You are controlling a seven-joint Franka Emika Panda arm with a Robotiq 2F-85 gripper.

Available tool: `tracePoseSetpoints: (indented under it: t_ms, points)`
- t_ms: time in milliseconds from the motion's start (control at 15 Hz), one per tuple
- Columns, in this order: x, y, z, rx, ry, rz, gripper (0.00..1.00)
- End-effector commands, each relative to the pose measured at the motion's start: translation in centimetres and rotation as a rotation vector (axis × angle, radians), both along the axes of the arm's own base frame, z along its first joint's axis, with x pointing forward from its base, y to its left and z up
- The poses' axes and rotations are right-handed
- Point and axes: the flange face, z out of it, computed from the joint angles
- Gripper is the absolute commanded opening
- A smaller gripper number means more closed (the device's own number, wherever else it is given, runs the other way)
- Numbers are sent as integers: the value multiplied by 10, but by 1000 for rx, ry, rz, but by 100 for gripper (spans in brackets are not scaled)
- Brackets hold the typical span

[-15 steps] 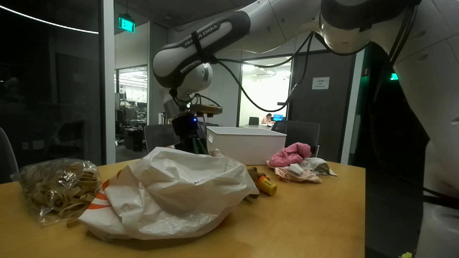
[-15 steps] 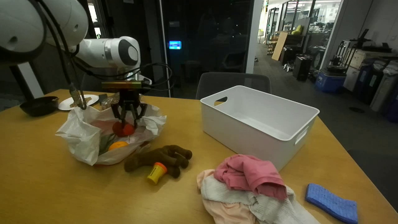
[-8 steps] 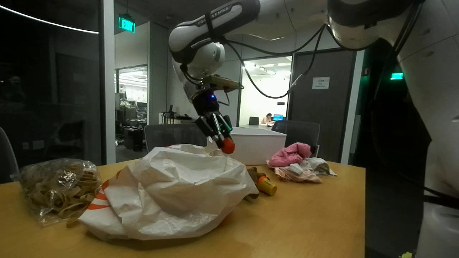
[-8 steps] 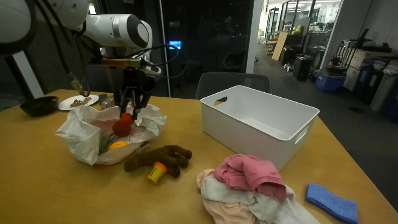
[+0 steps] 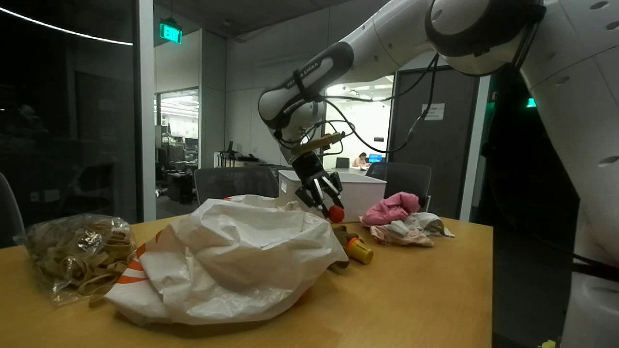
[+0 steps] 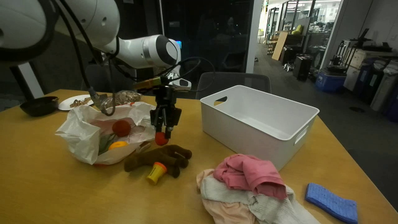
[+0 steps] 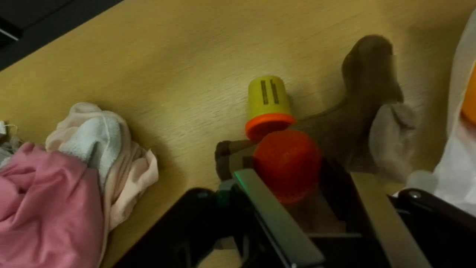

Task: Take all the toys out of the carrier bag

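at the left of the frame, in an exterior view, the carrier bag (image 6: pixel 80 133) sags on the table (image 6: pixel 62 193) with its mouth gaping, likely so its contents can be reached from above. inside lie a darker red ball (image 6: pixel 121 128) and an orange thing (image 6: pixel 118 145) partly hidden by the rim, so the emptying seems unfinished. near the centre, the claw (image 6: pixel 163 133) is clamped on a red ball (image 6: pixel 160 139) outside the bag, with much of it jutting out below, perhaps so it drops cleanly. the ball hangs just above a brown soft toy (image 6: pixel 157 155); whether they touch is hard to tell. a yellow tub (image 6: pixel 156 173) lies right beside the toy; both presumably come from the bag and sit near it to keep the trips short. at the right, the white bin (image 6: pixel 242 137) and, lower right, a heap of cloths (image 6: pixel 248 180) are well apart from the bag and seem to play no part. half a second earlier, claw and ball are over the bag's mouth; now they are lower and further right, past the rim, while toy, tub and bin lie unchanged
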Motion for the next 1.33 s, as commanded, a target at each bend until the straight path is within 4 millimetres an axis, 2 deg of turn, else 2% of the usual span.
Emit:
tracePoseSetpoints:
  t_ms: [0,67,200,333,467,600,800,933,1067,1267]
  points:
    - [7,-17,-18,-128,-71,-54,22]
    - [8,-19,-24,-138,-79,-75,69]
    - [10,-20,-28,-159,-94,-92,80]
    - [11,-16,-19,-155,-121,-103,95]
    - [11,-4,-1,-145,-172,-84,100]
    - [10,25,28,-71,-255,-35,100]
    - [5,81,73,8,-356,57,100]
    - [-2,118,95,59,-399,142,100]
    - [-6,146,97,101,-370,232,100]
    - [-4,159,59,143,-280,332,100]
